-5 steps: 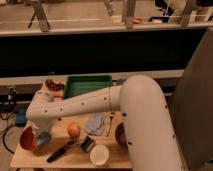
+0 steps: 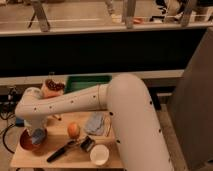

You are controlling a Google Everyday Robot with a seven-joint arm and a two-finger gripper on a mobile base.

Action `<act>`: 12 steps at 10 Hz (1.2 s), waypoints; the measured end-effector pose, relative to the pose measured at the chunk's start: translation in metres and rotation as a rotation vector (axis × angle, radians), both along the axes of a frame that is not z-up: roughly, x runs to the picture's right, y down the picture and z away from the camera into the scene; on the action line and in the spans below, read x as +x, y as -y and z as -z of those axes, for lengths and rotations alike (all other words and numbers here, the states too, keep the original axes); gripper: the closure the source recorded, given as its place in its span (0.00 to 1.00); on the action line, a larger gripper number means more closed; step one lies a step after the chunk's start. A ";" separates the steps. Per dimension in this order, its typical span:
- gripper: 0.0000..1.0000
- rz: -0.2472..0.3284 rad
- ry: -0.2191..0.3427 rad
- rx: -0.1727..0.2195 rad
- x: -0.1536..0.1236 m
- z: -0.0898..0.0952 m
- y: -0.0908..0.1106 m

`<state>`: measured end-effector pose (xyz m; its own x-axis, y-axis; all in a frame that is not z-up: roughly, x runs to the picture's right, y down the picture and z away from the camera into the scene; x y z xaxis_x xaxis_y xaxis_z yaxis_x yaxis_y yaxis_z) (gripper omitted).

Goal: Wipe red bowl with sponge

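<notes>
The red bowl (image 2: 29, 142) sits at the front left corner of the wooden table (image 2: 60, 161). A bluish-grey sponge (image 2: 38, 134) rests inside it, against the right side. My gripper (image 2: 36, 128) is at the end of the white arm (image 2: 75, 102). It points down into the bowl, right over the sponge and touching or nearly touching it. The wrist hides the gripper's tip and the back of the bowl.
An orange fruit (image 2: 73, 130), a blue-grey cloth (image 2: 95, 124), a black-handled brush (image 2: 62, 150) and a white cup (image 2: 99, 154) lie on the table to the right of the bowl. A green tray (image 2: 87, 81) and a dish of dark food (image 2: 53, 87) stand behind.
The arm's elbow has shifted a little to the left, and the wrist has moved left, further over the red bowl with the sponge. The other objects have not moved.
</notes>
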<state>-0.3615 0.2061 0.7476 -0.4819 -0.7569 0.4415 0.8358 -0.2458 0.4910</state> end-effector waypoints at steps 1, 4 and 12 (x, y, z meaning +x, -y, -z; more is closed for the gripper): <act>0.95 0.016 0.008 0.001 -0.006 0.000 0.000; 0.95 0.050 0.024 -0.012 -0.019 -0.003 -0.004; 0.95 0.071 0.048 -0.045 -0.017 0.008 -0.026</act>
